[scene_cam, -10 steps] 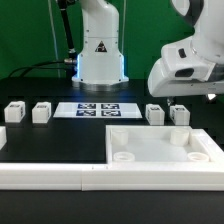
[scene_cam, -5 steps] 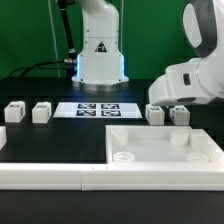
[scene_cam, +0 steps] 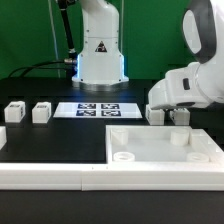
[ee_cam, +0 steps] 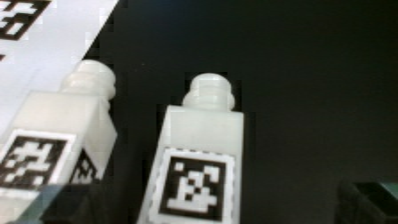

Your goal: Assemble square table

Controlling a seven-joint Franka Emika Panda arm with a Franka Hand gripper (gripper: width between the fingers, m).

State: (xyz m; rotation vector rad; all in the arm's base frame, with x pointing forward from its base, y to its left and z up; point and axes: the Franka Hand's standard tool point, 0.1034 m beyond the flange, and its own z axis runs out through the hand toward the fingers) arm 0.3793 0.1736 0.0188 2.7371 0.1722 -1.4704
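Large white plastic square slab with raised rim (scene_cam: 165, 152): flat on black tabletop (scene_cam: 60, 140), exterior view's right, front. Behind slab, row of small white stubby tagged legs: outer left leg (scene_cam: 15, 112), inner left leg (scene_cam: 41, 112), inner right leg (scene_cam: 156, 114), outer right leg (scene_cam: 180, 116). Marker board (scene_cam: 98, 109) between the pairs. Long white L-shaped rail (scene_cam: 50, 172) along front. White robot base (scene_cam: 100, 55) at rear. End effector (scene_cam: 180, 105) above outer right leg; fingers open wide. Wrist view: two legs side by side, apart, tags up.

Bright even light; soft, blurry wrist view close-up.
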